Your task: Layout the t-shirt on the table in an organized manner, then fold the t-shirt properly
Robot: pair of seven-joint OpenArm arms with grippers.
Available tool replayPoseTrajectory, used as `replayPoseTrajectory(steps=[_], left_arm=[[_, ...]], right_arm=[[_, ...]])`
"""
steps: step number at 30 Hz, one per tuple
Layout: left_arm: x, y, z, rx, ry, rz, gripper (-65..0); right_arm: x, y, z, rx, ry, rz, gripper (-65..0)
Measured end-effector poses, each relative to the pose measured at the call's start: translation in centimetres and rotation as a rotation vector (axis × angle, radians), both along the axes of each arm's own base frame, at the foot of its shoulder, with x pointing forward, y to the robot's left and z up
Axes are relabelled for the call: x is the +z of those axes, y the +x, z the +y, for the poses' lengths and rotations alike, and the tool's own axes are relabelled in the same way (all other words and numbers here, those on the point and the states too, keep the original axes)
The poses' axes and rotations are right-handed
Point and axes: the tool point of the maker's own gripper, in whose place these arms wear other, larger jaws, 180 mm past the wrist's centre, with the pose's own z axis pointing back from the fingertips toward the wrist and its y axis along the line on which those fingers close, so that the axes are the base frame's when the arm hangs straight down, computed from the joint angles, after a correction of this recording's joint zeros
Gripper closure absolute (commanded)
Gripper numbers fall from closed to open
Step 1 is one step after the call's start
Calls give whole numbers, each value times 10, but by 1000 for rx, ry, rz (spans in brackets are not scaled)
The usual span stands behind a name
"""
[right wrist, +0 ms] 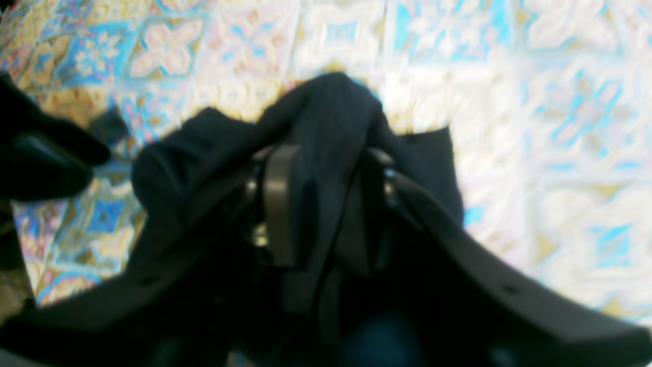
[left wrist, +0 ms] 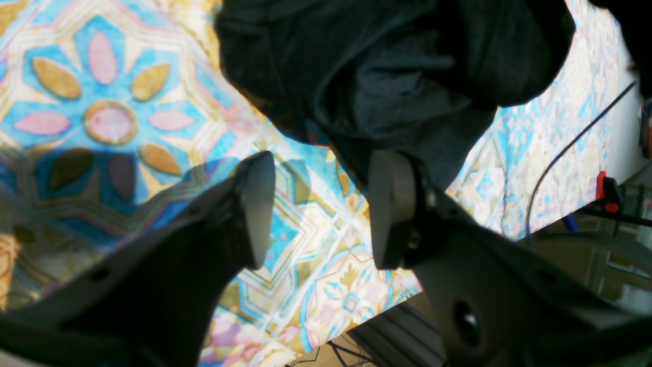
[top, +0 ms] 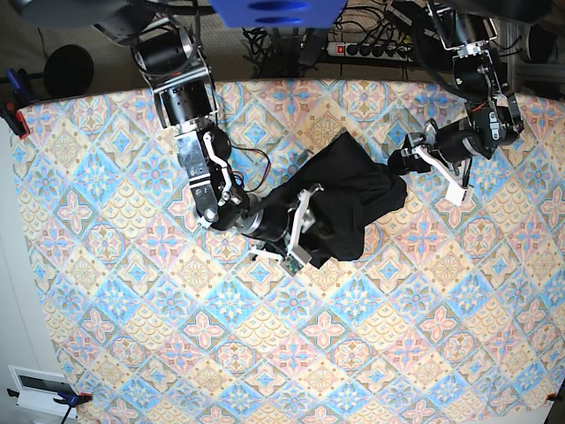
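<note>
Overhead, the black t-shirt (top: 340, 205) lies bunched in a crumpled heap near the middle of the table (top: 132, 336), its patterned cloth of blue, pink and cream diamonds showing on every side. The right gripper (right wrist: 326, 204) is above the heap, and its wrist camera shows a fold of dark fabric running between the two fingers (right wrist: 279, 204), which stand a little apart; whether they pinch the cloth or merely straddle it cannot be told from the blurred frame. The left gripper (left wrist: 318, 209) hangs at the opposite side of the pile, jaws partly open with bare tablecloth visible between them, its fingertips just short of the t-shirt's rumpled edge. A thin black cable (left wrist: 565, 153) trails across the table's far side.
</note>
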Motion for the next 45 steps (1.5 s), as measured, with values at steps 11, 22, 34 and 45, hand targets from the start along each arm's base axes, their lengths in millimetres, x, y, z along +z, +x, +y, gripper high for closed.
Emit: replayPoseTrajectory(steps=[11,22,34,45], left_arm=[[0,0,0,0,0,0,-292],[0,1,-1,1,-2,-2,-292],[0,0,-1,0,-2,0,-292],[0,0,-1,0,-2,0,-292]], right_arm=[[21,33,2,-13,28,-59,-227],[5,24,1,-2,0,-19,-227],[0,19,0,0,-7,-2,-190],[-4,6,17,67,-27,-5,-187]])
